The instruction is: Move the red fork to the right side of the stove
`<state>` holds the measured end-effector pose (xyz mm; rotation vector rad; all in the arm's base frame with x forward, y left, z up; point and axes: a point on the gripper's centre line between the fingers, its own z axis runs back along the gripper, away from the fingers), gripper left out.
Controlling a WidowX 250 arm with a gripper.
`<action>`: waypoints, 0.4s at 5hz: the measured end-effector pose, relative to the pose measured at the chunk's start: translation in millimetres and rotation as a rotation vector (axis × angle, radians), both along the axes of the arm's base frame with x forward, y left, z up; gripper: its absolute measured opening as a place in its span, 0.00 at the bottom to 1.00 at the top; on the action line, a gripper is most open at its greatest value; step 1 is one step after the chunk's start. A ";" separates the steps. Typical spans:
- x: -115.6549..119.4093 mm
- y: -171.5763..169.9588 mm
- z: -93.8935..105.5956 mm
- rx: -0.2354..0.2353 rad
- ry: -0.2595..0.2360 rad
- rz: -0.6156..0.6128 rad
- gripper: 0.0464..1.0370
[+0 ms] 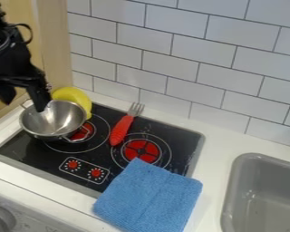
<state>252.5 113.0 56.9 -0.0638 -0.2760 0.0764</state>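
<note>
The black gripper [24, 100] hangs at the upper left with its two fingers spread apart; one fingertip is just over the back rim of the metal pot. Well to its right, the red fork [121, 130] lies on the black stove [26, 149] near the back middle. Its red handle points toward the front and its silver tines toward the tiled wall, between the two burners. Nothing covers the fork.
A metal pot [53, 121] stands on the left burner, with a yellow object [74, 97] behind it. A folded blue cloth [148, 197] overlaps the stove's front right corner. White counter [217, 136] lies between the stove and the grey sink [265, 199].
</note>
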 end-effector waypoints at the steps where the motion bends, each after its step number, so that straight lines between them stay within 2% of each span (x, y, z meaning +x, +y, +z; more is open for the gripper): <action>1: 13.6 -7.4 11.1 0.009 -0.009 -0.063 0.96; 2: 31.6 -19.0 17.1 0.001 -0.006 -0.105 0.96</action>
